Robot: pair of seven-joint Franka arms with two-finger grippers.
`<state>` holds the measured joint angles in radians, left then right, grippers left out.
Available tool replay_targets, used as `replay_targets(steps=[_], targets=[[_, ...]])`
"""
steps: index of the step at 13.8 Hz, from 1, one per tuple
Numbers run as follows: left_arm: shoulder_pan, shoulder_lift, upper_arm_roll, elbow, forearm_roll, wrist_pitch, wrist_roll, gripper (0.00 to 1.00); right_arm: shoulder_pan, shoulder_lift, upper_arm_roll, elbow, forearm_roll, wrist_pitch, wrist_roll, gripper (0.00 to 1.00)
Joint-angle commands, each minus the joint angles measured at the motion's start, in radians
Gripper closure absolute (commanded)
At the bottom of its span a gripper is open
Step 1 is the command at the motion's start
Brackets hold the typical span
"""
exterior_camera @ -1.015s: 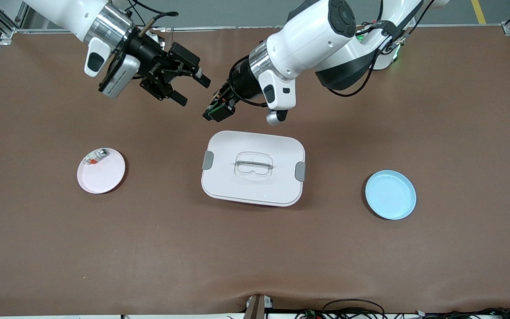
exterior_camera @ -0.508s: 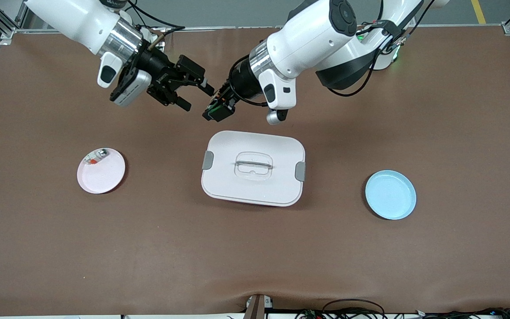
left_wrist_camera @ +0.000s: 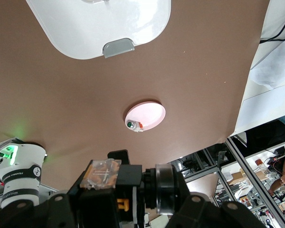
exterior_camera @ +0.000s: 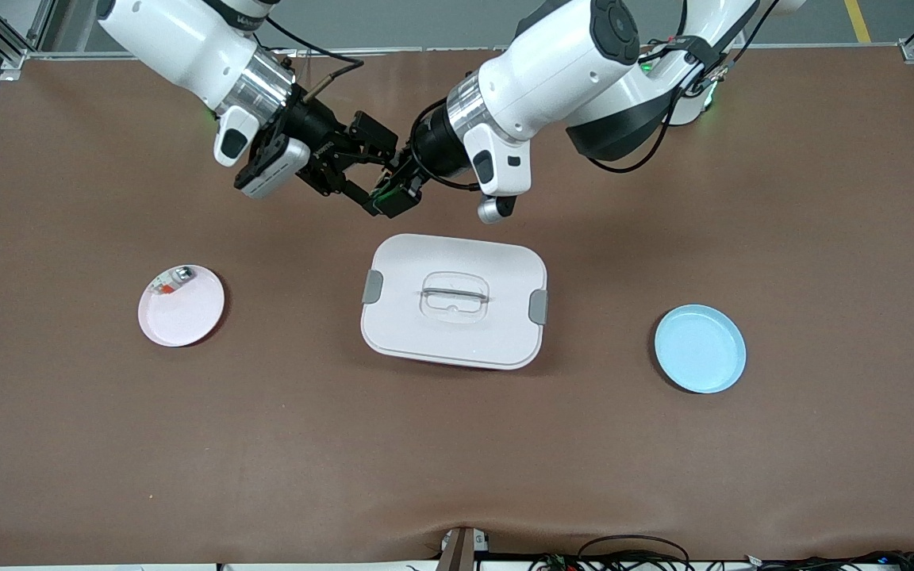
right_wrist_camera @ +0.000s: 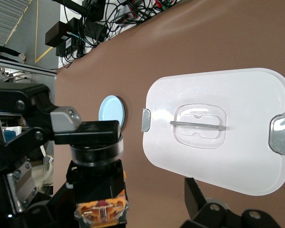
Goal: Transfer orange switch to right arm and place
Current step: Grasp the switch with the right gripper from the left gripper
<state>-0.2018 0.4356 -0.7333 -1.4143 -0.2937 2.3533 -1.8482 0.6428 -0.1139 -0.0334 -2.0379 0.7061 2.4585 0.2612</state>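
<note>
We are holding the right gripper (exterior_camera: 367, 169) open around the left gripper (exterior_camera: 392, 193), over bare table just farther from the front camera than the white lidded box (exterior_camera: 454, 300). The left gripper is clamping the orange switch (right_wrist_camera: 101, 212), directly between the right fingers (right_wrist_camera: 195, 198).

Two white robot arms reach over one brown table (exterior_camera: 457, 444): the right arm (exterior_camera: 187, 47) and the left arm (exterior_camera: 568, 63). Each carries one black two-finger gripper, so two in all: the right gripper (exterior_camera: 366, 170) and the left gripper (exterior_camera: 389, 197). One orange switch (right_wrist_camera: 100, 209) sits between them. On the table are two small round plates, one pink plate (exterior_camera: 187, 317) and one blue plate (exterior_camera: 700, 349), plus one white lidded box (exterior_camera: 455, 300) with two grey clips. One small silver-grey and clear piece (exterior_camera: 174, 279) lies on the pink plate.
</note>
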Motion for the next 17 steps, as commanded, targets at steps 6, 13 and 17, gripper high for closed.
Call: replay_targets(steps=[6,13,17], targets=[[0.001,-0.012,0.000,-0.002,-0.002,0.012,-0.016,0.79,0.008,-0.006,-0.003,0.025,0.012,0.002,0.016,0.41],[0.001,-0.012,0.000,-0.002,-0.001,0.012,-0.009,0.74,0.008,0.000,-0.003,0.061,-0.007,0.010,0.016,0.41],[0.001,-0.018,0.000,0.000,-0.001,0.012,-0.019,0.74,0.006,0.004,-0.003,0.067,-0.020,0.010,0.016,0.98]])
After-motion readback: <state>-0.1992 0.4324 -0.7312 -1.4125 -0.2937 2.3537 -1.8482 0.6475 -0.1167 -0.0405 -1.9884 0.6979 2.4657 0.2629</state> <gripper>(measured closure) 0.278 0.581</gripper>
